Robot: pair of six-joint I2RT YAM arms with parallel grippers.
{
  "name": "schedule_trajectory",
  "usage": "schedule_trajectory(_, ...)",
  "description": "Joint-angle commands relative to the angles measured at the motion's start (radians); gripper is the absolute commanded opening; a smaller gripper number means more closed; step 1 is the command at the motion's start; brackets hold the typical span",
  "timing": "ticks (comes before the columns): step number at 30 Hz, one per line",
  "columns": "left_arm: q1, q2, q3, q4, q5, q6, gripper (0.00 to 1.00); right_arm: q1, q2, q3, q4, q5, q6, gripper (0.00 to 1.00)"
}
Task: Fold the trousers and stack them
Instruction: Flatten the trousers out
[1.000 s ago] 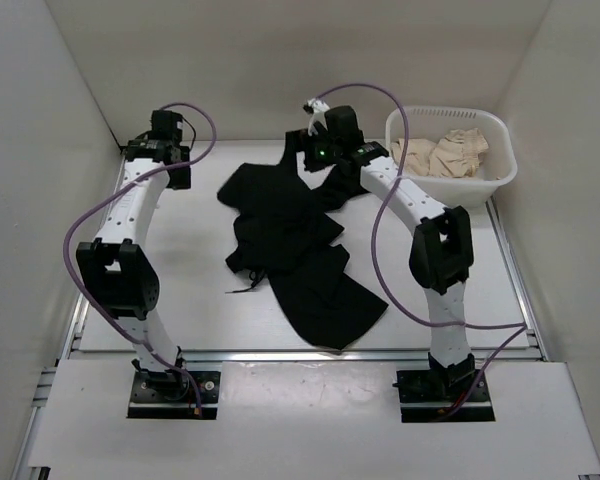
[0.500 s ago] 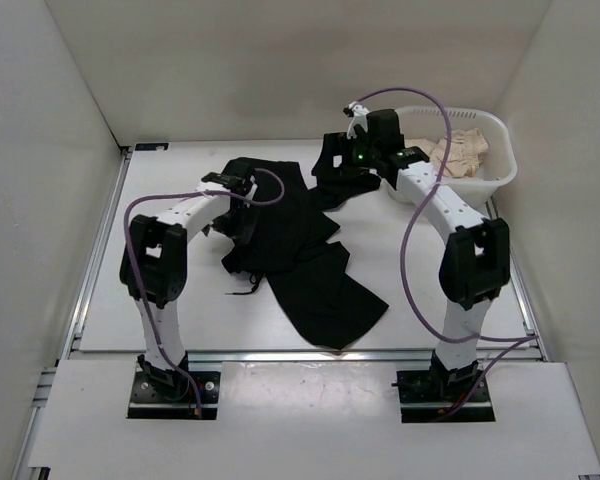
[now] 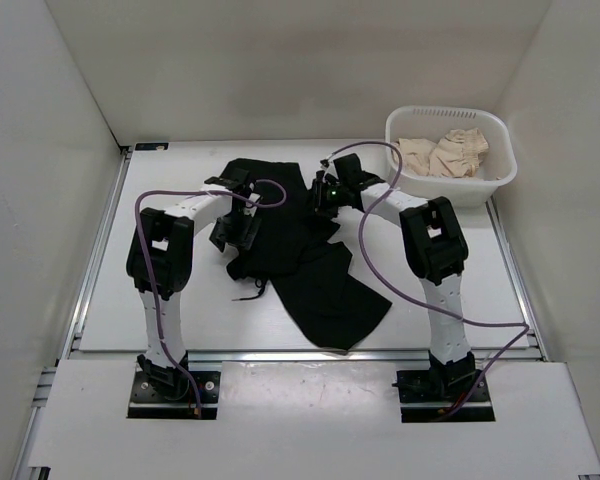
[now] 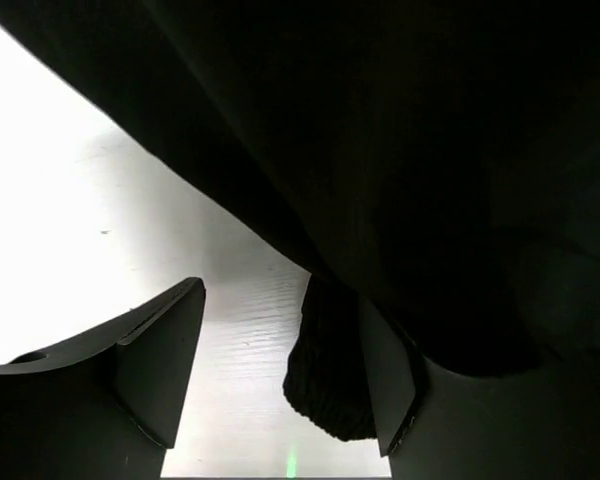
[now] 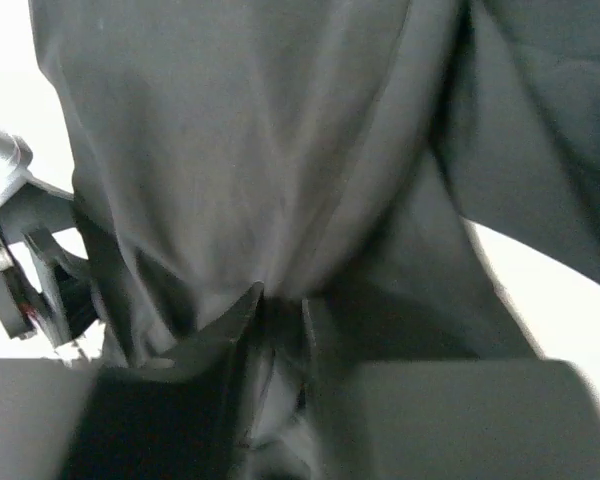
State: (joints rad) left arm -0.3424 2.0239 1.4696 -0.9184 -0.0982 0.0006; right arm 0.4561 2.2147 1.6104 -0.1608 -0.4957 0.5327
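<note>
Black trousers (image 3: 325,290), right pincer (image 3: 323,197) nearer.

The trousers (image 3: 305,255) lie mid-table (image 3: 180,290), the left gripper (image 3: 236,231) at their left edge and the right gripper (image 3: 325,197) at their right edge. A basket (image 3: 462,188) holding cloths (image 3: 442,152) stands far right.

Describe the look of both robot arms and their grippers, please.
The left arm and right arm have white links, bulky black joint housings and black base plates. A loose purple cable runs along each. The left gripper and right gripper have dark, flat, tapering fingers. A green light glows near the right wrist.
</note>
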Motion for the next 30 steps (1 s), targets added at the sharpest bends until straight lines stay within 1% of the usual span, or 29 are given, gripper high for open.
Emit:
schedule_trajectory(1, -0.003, -0.04, 0.005, -0.02, 0.061, -0.001, 0.72, 0.047, 0.042, 0.063, 0.049, -0.061, 0.056, 0.21)
schedule_trajectory(2, -0.003, -0.04, 0.005, -0.02, 0.052, -0.001, 0.69, 0.056, 0.033, 0.063, 0.038, -0.061, 0.044, 0.06)
schedule_trajectory(3, -0.003, -0.05, -0.005, -0.03, 0.052, -0.001, 0.58, 0.056, 0.001, 0.074, 0.023, -0.061, 0.033, 0.0)
schedule_trajectory(4, -0.003, -0.065, -0.005, -0.03, 0.043, -0.001, 0.49, 0.056, -0.024, 0.074, 0.023, -0.061, 0.004, 0.0)
schedule_trajectory(6, -0.003, -0.083, -0.005, -0.03, 0.032, -0.001, 0.24, 0.056, -0.106, 0.146, -0.026, -0.061, -0.029, 0.0)
schedule_trajectory(7, -0.003, -0.096, -0.005, -0.04, 0.022, -0.001, 0.14, 0.067, -0.136, 0.182, -0.046, -0.061, -0.052, 0.0)
schedule_trajectory(8, -0.003, -0.128, -0.015, -0.04, 0.012, -0.001, 0.14, 0.067, -0.165, 0.225, -0.074, -0.052, -0.112, 0.0)
schedule_trajectory(9, -0.003, -0.148, -0.015, -0.049, -0.017, -0.001, 0.14, 0.067, -0.229, 0.296, -0.097, -0.052, -0.131, 0.0)
schedule_trajectory(11, -0.003, -0.219, -0.006, -0.05, -0.063, -0.001, 0.14, 0.076, -0.3, 0.327, -0.074, -0.052, -0.131, 0.0)
schedule_trajectory(12, 0.022, -0.246, 0.021, -0.05, -0.09, -0.001, 0.14, 0.063, -0.352, 0.339, -0.065, -0.04, -0.119, 0.0)
schedule_trajectory(13, 0.034, -0.272, 0.046, -0.05, -0.09, -0.001, 0.14, 0.04, -0.369, 0.379, -0.075, -0.002, -0.119, 0.0)
schedule_trajectory(14, 0.048, -0.313, 0.075, -0.059, -0.1, -0.001, 0.17, 0.024, -0.378, 0.397, -0.095, 0.025, -0.109, 0.0)
schedule_trajectory(15, 0.071, -0.329, 0.14, -0.072, -0.091, -0.001, 0.33, -0.023, -0.391, 0.407, -0.136, 0.057, -0.109, 0.0)
schedule_trajectory(16, 0.071, -0.349, 0.171, -0.091, -0.09, -0.001, 0.52, -0.051, -0.391, 0.393, -0.158, 0.133, -0.08, 0.0)
schedule_trajectory(17, 0.071, -0.349, 0.196, -0.091, -0.09, -0.001, 0.74, -0.081, -0.391, 0.379, -0.183, 0.175, -0.048, 0.0)
schedule_trajectory(18, 0.071, -0.359, 0.216, -0.103, -0.081, -0.001, 0.88, -0.117, -0.374, 0.367, -0.204, 0.186, -0.009, 0.0)
schedule_trajectory(19, 0.071, -0.36, 0.242, -0.103, -0.081, -0.001, 1.0, -0.193, -0.357, 0.356, -0.213, 0.166, 0.025, 0.0)
schedule_trajectory(21, 0.071, -0.36, 0.242, -0.103, -0.097, -0.001, 1.0, -0.272, -0.282, 0.371, -0.2, 0.117, 0.047, 0.33)
schedule_trajectory(22, 0.071, -0.36, 0.232, -0.103, -0.107, -0.001, 1.0, -0.286, -0.253, 0.393, -0.2, 0.117, 0.023, 0.5)
schedule_trajectory(23, 0.062, -0.347, 0.219, -0.103, -0.121, -0.001, 1.0, -0.298, -0.193, 0.422, -0.222, 0.137, -0.008, 0.81)
schedule_trajectory(24, 0.039, -0.347, 0.203, -0.103, -0.121, -0.001, 1.0, -0.307, -0.172, 0.478, -0.242, 0.137, -0.008, 0.98)
schedule_trajectory(26, 0.01, -0.335, 0.146, -0.112, -0.135, -0.001, 1.0, -0.316, -0.173, 0.479, -0.253, 0.105, -0.034, 0.99)
schedule_trajectory(27, -0.007, -0.324, 0.121, -0.112, -0.135, -0.001, 1.0, -0.297, -0.193, 0.458, -0.253, 0.105, -0.069, 0.99)
schedule_trajectory(30, -0.096, -0.297, 0.034, -0.112, -0.095, -0.001, 1.0, -0.24, -0.272, 0.387, -0.301, 0.175, -0.157, 0.99)
